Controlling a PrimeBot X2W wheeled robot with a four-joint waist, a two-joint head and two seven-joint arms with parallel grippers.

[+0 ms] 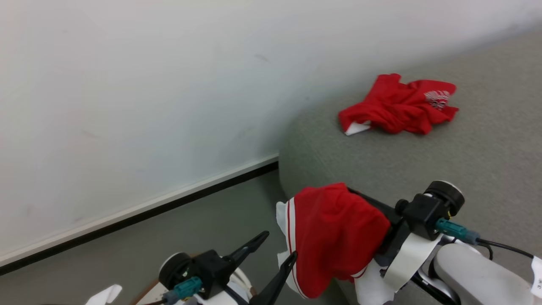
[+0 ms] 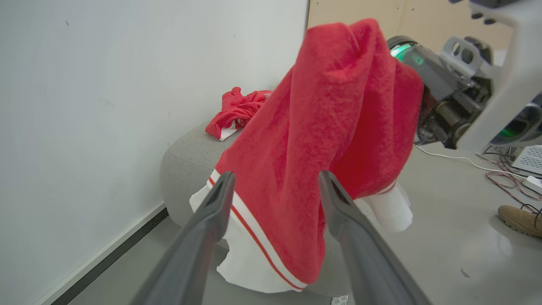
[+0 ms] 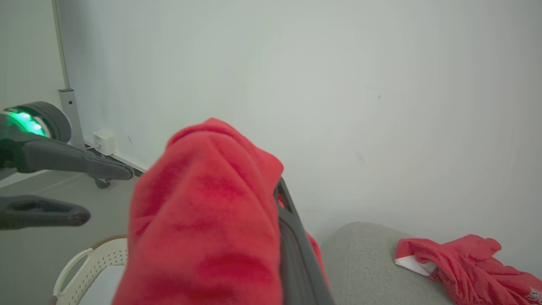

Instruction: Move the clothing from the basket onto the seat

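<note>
Grey seat (image 1: 487, 161) – right hand (image 3: 281, 192) clamps clothing (image 1: 334, 241) (red).

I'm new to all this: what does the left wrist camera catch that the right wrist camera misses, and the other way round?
Left wrist view, not the right: a tan shoe and loose cables on the floor.
Right wrist view, not the left: the white perforated basket low down, and a small white box on the wall.
Both: the hanging red garment, a second red garment lying crumpled on the grey seat, and the pale wall behind.
</note>
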